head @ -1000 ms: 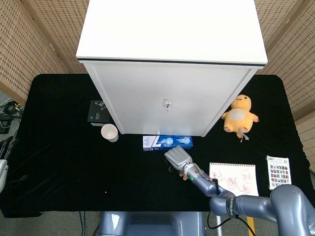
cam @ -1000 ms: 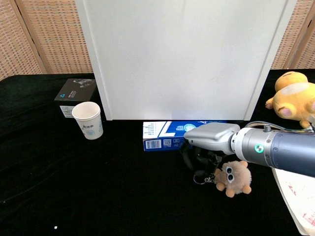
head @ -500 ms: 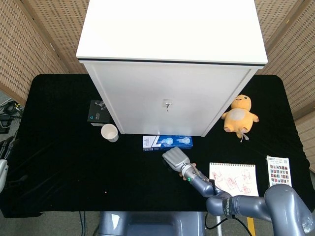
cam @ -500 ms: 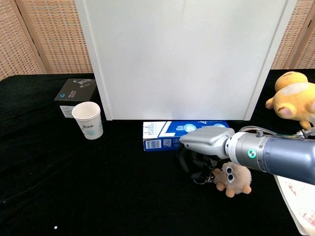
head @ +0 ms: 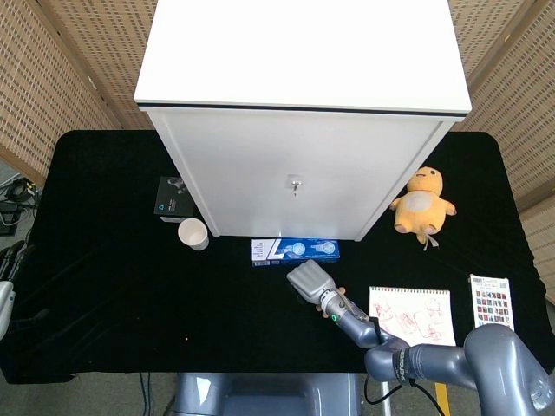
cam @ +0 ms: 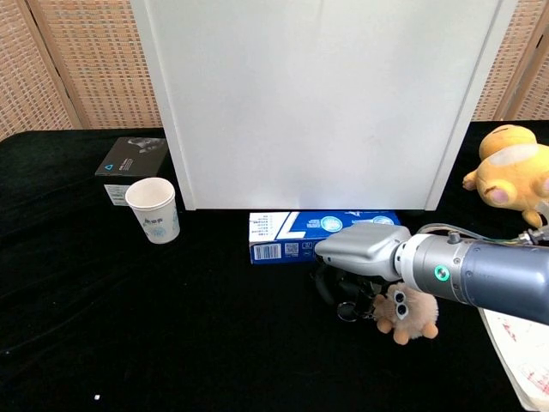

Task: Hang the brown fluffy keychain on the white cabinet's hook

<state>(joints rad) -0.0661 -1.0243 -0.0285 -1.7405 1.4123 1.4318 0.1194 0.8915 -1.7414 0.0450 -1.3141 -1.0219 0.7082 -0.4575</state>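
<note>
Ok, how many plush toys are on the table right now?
2. The brown fluffy keychain lies under the right hand, front of the cabinet; the yellow plush sits right of it. Others may hide behind the white cabinet.

On the black table (head: 113, 286) stands one white cabinet (head: 299, 104) with one hook (head: 296, 185) on its front. There is one paper cup (cam: 153, 209), one small black box (cam: 130, 165), one blue carton (cam: 283, 237), one brown fluffy keychain (cam: 408, 312), one yellow plush toy (head: 421, 204), one spiral sketchbook (head: 411, 315) and one colour-swatch card (head: 492, 302).
</note>
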